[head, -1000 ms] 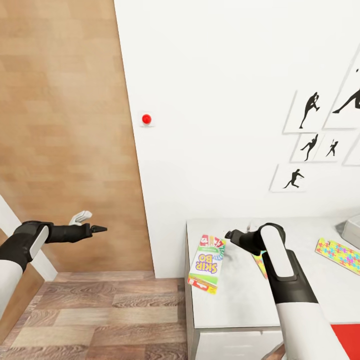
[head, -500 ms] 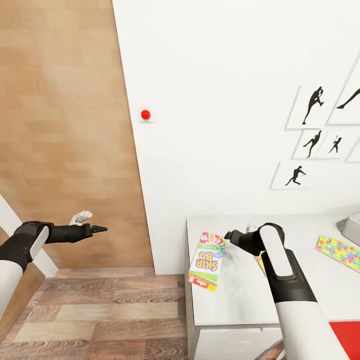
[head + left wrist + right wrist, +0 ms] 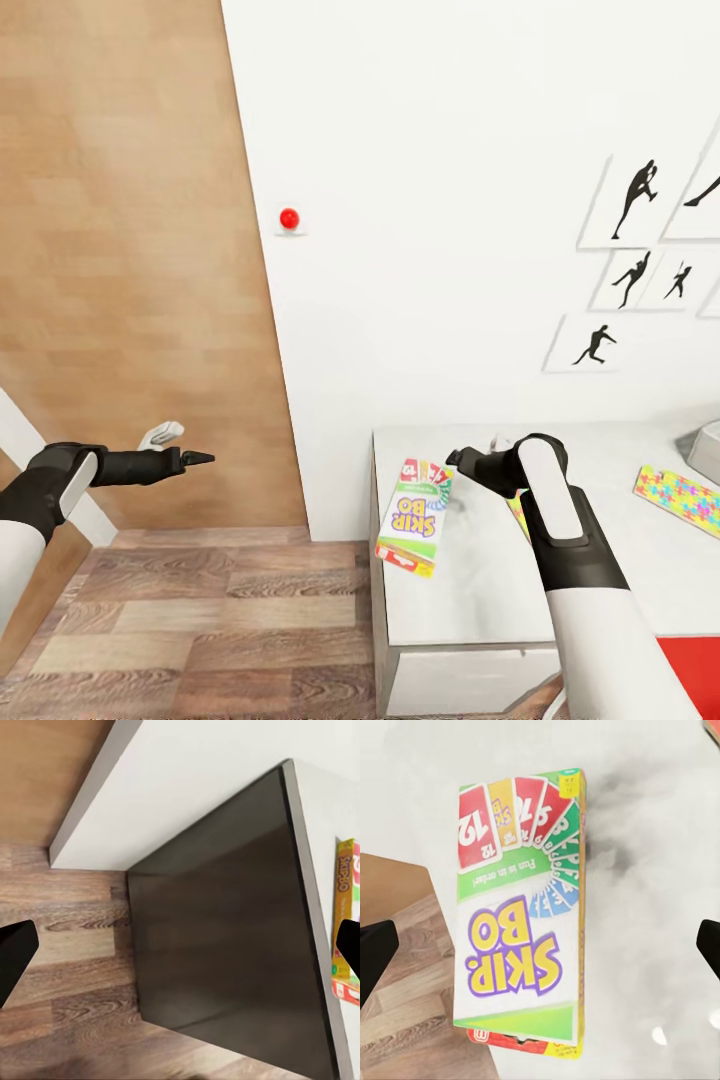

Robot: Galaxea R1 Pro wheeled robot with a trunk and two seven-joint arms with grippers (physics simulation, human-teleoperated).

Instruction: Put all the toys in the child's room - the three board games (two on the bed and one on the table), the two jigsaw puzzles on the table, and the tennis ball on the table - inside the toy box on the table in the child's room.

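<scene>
The whole head view has shifted slightly since a second ago, so the robot's body was moved. The board game [image 3: 414,517] is left at the table's [image 3: 470,600] left edge, slightly overhanging it. The right gripper [image 3: 460,461] is held open and empty just above it, and no grasp is judged begun.

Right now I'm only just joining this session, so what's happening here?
A two-armed robot stands at the end of the pale table, tidying toys. Its right gripper hovers, jaws open, above the Skip-Bo board game, which lies flat at the table's edge, not yet grasped. A jigsaw puzzle lies further along, with the toy box at the far right. The left gripper is held out over the wood floor, empty.
</scene>
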